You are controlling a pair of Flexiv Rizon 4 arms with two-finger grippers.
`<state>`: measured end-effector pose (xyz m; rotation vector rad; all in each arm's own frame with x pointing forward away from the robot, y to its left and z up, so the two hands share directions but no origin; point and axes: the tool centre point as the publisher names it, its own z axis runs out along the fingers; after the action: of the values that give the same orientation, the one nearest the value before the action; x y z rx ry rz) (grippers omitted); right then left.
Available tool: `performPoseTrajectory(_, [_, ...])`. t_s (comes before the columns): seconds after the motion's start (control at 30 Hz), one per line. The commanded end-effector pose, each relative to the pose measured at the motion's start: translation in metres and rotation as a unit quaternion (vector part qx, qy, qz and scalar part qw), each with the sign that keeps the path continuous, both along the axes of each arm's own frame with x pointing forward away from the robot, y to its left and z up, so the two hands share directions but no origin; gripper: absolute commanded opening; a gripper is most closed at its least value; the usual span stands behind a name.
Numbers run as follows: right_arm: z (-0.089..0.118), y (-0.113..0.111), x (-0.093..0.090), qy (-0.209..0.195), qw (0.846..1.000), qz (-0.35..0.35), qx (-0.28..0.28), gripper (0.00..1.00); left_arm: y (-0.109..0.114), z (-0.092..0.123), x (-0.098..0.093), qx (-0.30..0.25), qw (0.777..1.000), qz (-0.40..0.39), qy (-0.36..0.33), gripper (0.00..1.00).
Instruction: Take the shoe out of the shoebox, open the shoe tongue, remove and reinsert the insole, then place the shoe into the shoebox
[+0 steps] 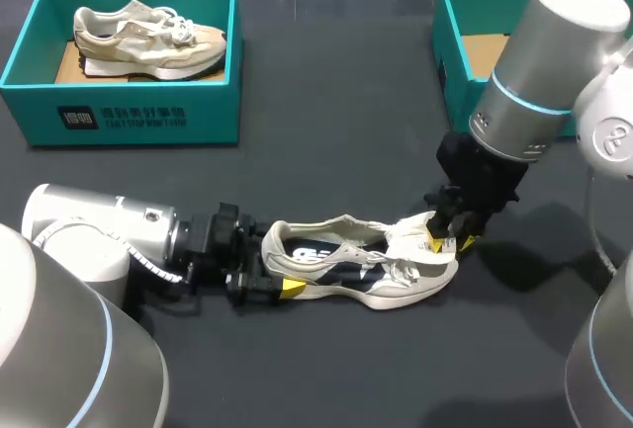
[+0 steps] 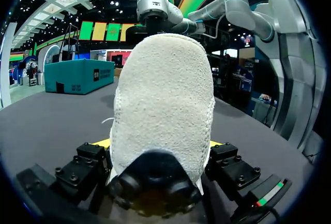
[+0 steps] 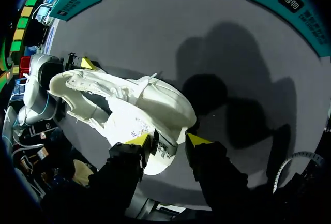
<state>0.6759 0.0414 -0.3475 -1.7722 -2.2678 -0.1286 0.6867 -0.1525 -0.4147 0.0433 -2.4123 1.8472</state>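
White-and-navy fabric sneaker [image 1: 346, 272]: lying on the dark grey table [image 1: 346, 122], well apart from the open teal cardboard shoebox [image 1: 453, 77] at far right.
Left gripper [image 1: 269, 285]: arm is stretching low along the table, fingers clamping the heel from both sides.
Right gripper [image 1: 450, 238]: arm is angling down from above, fingers pinching the white tongue [image 1: 407, 233], which is folding forward over the toe.

Head camera high behind robot, looks down over whole table [image 1: 326, 102]. Left wrist camera low, near level, pressed close behind shoe [image 2: 163, 105] heel. Right wrist camera close above toe end, facing down. All three share shoe.
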Motion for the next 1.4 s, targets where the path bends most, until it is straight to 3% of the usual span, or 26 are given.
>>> performPoseTrajectory(0.03, [0.03,-0.004,-0.003,-0.013,0.998,0.005,-0.053,0.44,0.0,0.0,0.0,0.001,1.0,0.001,0.0,0.0])
performPoseTrajectory(0.5, [0.108,-0.01,-0.001,-0.048,0.981,0.048,-0.18,0.44,0.0,0.0,0.0,0.001,1.0,0.001,0.0,0.0])
performPoseTrajectory(0.7, [0.143,0.022,0.011,-0.094,0.96,0.162,-0.21,0.39,0.0,0.0,0.0,0.001,1.0,0.001,0.0,0.0])
performPoseTrajectory(0.77, [0.147,0.035,0.015,-0.102,0.952,0.202,-0.204,0.34,0.0,0.0,0.0,0.001,1.0,0.001,0.0,0.0])
performPoseTrajectory(0.9, [0.148,0.055,0.019,-0.116,0.939,0.266,-0.183,0.0,0.0,0.0,0.0,0.001,1.0,0.001,0.0,0.0])
performPoseTrajectory(1.07, [0.152,0.073,0.019,-0.136,0.918,0.33,-0.172,0.0,0.0,0.0,0.0,0.001,1.0,0.001,0.0,0.0])
performPoseTrajectory(1.2, [0.154,0.091,0.018,-0.145,0.882,0.431,-0.123,0.0,0.0,0.0,0.0,0.001,1.0,0.001,0.0,0.0])
performPoseTrajectory(1.4, [0.154,0.091,0.018,-0.145,0.882,0.431,-0.123,0.0,0.0,0.0,0.0,0.001,1.0,0.001,0.0,0.0])
